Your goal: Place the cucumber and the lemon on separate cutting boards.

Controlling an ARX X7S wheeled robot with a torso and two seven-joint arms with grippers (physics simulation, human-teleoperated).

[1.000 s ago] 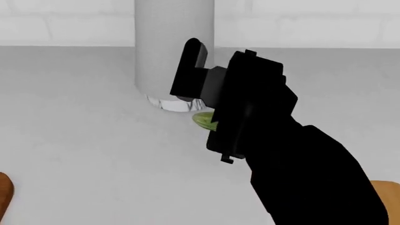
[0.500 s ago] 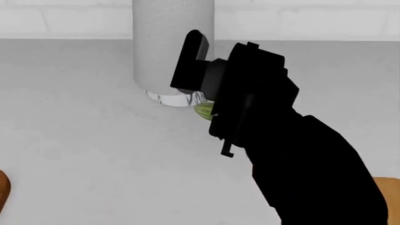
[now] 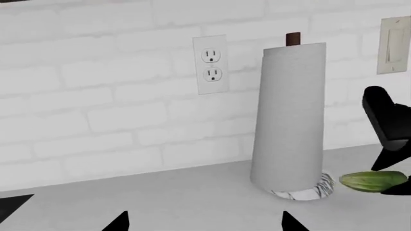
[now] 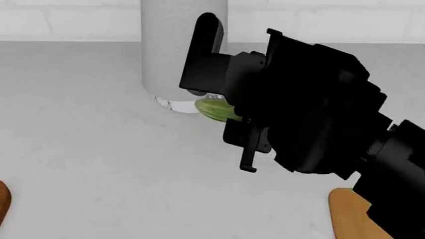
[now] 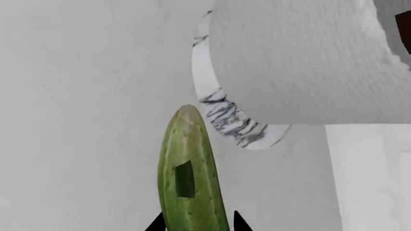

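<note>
Here the right gripper (image 4: 222,107) is closed on the cucumber (image 4: 214,108), pinching one end while the rest of it juts out toward the paper towel roll (image 4: 182,47) near the back edge of the counter (image 4: 99,144). From the right wrist camera the cucumber (image 5: 189,185) runs lengthwise between the fingertips, its free tip just beside the roll's marbled base (image 5: 224,115). It seems to be lifted slightly off the counter, though that is hard to judge. The left gripper's fingertips (image 3: 119,222) stand spread apart, holding nothing. A tan cutting board (image 4: 352,216) shows at the counter's front right edge, and a sliver of a darker board (image 4: 3,199) at the front left. On the wall behind are an outlet (image 3: 211,65) and a light switch (image 3: 393,45).
</note>
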